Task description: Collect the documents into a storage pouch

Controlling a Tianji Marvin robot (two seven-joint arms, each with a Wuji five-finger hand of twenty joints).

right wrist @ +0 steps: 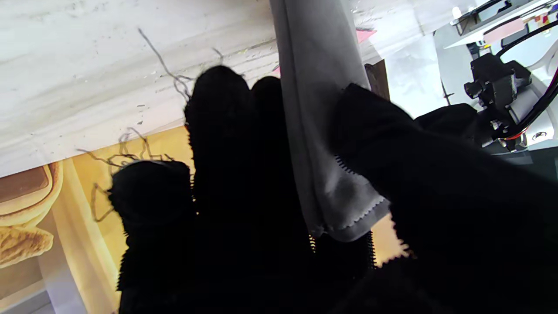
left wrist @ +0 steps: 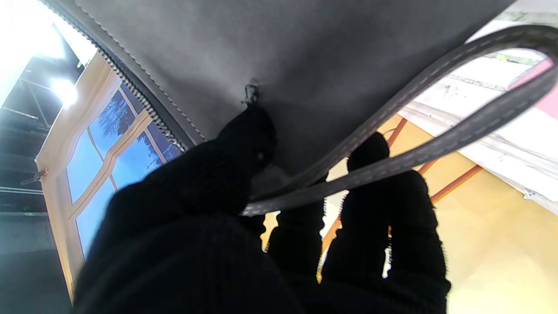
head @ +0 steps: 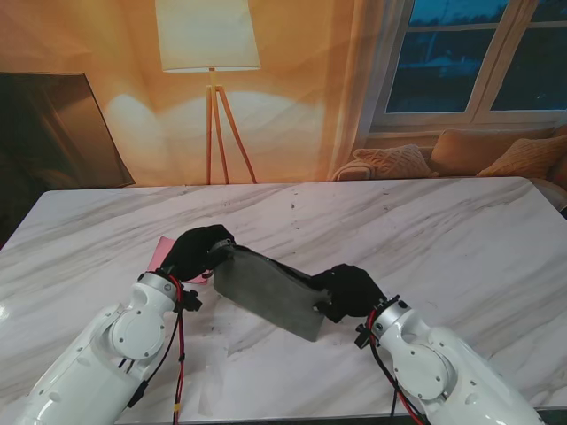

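Both hands clamp the grey pouch (head: 266, 290) above the counter (head: 443, 230), its long axis running from the left hand (head: 193, 251) to the right hand (head: 352, 290), with the pink document (head: 165, 251) beside the left hand's fingers (left wrist: 244, 148).

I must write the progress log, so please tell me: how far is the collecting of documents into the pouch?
Done: both hands grip the flat grey fabric pouch, the left hand at its strap end, the right hand at the opposite end.
In hand: holding the pouch.
Left: the pink paper sheet lies on the white marble table, outside the pouch; it must go inside.
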